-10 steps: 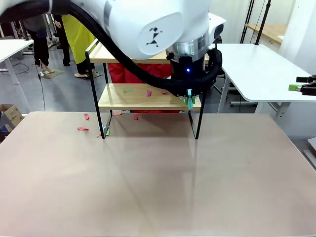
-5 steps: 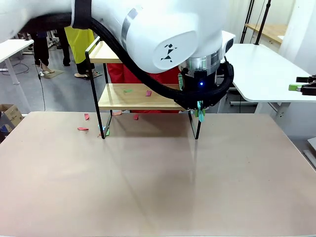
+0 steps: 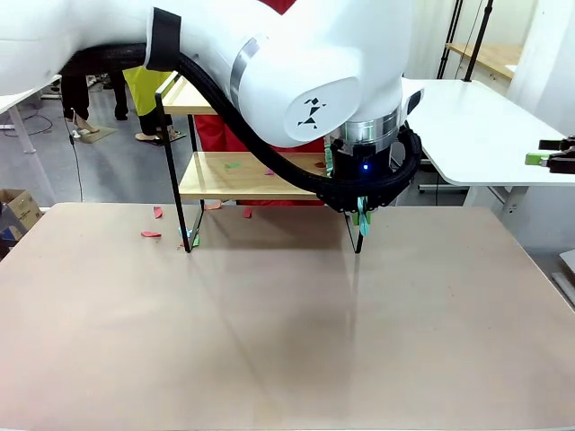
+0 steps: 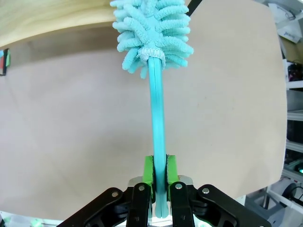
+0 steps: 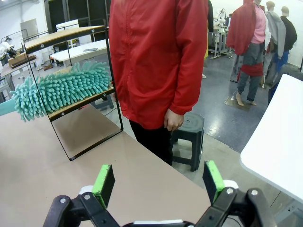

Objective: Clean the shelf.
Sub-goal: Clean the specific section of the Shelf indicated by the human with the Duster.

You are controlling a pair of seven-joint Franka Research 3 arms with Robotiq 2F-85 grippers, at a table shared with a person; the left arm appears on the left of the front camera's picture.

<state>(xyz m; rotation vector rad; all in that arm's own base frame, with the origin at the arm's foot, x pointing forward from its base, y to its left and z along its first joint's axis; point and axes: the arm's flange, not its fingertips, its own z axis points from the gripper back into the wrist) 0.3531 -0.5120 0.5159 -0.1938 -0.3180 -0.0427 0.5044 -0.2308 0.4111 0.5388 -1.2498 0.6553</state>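
Observation:
The shelf [image 3: 235, 182] stands at the table's far side, two wooden boards in a black frame. Green and red paper scraps [image 3: 233, 164] lie on its lower board. My left gripper [image 4: 160, 171] is shut on the handle of a teal fluffy duster [image 4: 152, 28]. In the front view the left gripper [image 3: 362, 208] hangs at the shelf's right end, with the duster tip just below it. From the right wrist, the duster [image 5: 61, 87] lies along the lower board of the shelf [image 5: 90, 101]. My right gripper [image 5: 158, 183] is open and holds nothing; it rests at the far right [image 3: 539, 153].
Red and green scraps [image 3: 150, 234] lie on the brown table [image 3: 287, 341] near the shelf's left legs. A person in a red jacket [image 5: 156, 61] stands behind the shelf, beside a dark stool [image 5: 187, 130]. A white table [image 3: 476, 126] stands at the right.
My left arm has swung right and a little down with the duster, from over the lower board's right part to its right end. The right gripper has stayed put.

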